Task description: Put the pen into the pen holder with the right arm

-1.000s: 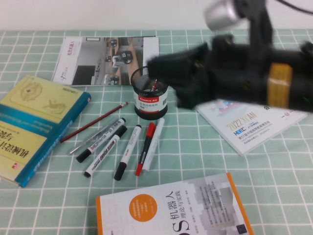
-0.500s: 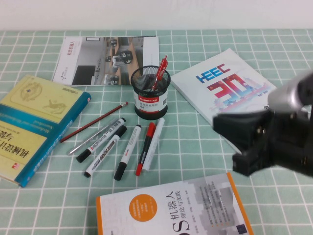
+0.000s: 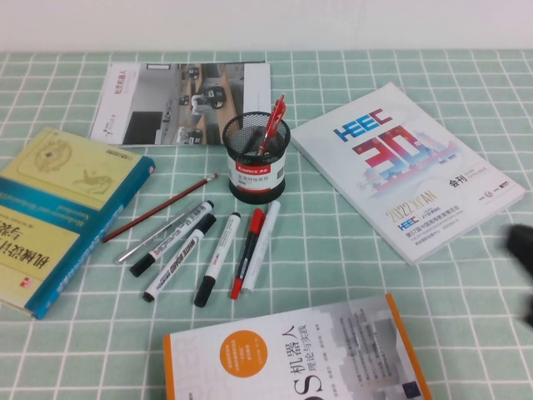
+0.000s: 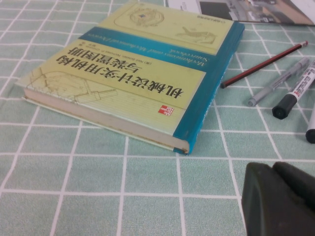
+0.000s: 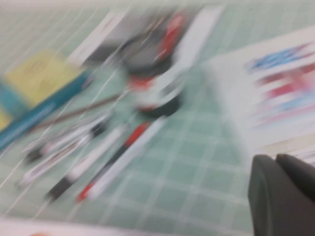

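The pen (image 3: 272,123) stands in the pen holder (image 3: 256,157), just above the centre of the high view, leaning against the rim with its red clip end sticking up past the black mesh. Nothing touches it. By the look of things the placing is done, and what is left is only for the right arm to park.

The right claw (image 5: 275,194) shows in its own wrist view at the lower right corner, its two dark fingers pressed together and holding nothing. In the high view only a dark blur at the right edge marks that arm, well apart from the holder.

The left claw (image 4: 280,196) sits low over the green checked counter (image 3: 350,258), beside the yellow-and-teal book (image 4: 142,73); its fingers also appear pressed together and empty.

On the counter below the holder, in the lower left-centre of the high view, lie the red pencil (image 3: 158,208), the whiteboard markers (image 3: 179,250) and the red-capped marker (image 3: 247,252), all untouched.
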You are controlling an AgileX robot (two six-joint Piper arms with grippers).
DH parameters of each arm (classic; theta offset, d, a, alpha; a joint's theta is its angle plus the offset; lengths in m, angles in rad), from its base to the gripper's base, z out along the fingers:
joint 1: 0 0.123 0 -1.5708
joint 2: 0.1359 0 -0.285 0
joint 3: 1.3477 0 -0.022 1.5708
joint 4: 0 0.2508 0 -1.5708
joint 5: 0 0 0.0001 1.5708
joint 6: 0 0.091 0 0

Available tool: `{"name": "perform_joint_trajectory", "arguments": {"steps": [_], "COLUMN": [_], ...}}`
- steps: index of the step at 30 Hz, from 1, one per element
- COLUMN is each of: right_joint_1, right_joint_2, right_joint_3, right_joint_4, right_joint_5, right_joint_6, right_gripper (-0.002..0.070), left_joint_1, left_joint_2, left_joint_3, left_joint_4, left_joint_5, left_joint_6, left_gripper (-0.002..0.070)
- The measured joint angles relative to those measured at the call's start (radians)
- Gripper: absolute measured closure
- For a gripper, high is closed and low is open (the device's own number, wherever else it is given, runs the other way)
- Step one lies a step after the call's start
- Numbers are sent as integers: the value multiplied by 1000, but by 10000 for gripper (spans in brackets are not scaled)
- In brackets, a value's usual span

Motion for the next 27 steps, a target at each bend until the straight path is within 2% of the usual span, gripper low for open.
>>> {"name": "perform_joint_trajectory", "arguments": {"steps": [4, 8, 17, 27], "right_joint_1": [-187, -296, -316, -316], "right_joint_2": [-244, -461, -745, -767], "right_joint_3": [128, 247, 406, 429], "right_joint_4": [-14, -19, -21, -22], "right_joint_5": [-21, -16, 8, -33], "right_joint_6": [0, 0, 0, 0], "right_gripper": [695, 695, 695, 695], "left_joint_1": [0, 0, 0, 0], "left_joint_2": [0, 0, 0, 0], "left_joint_3": [0, 0, 0, 0], "left_joint_4": [0, 0, 0, 0], "left_joint_5": [0, 0, 0, 0], "left_joint_6": [0, 0, 0, 0], "left_gripper": [681, 681, 681, 681]}}
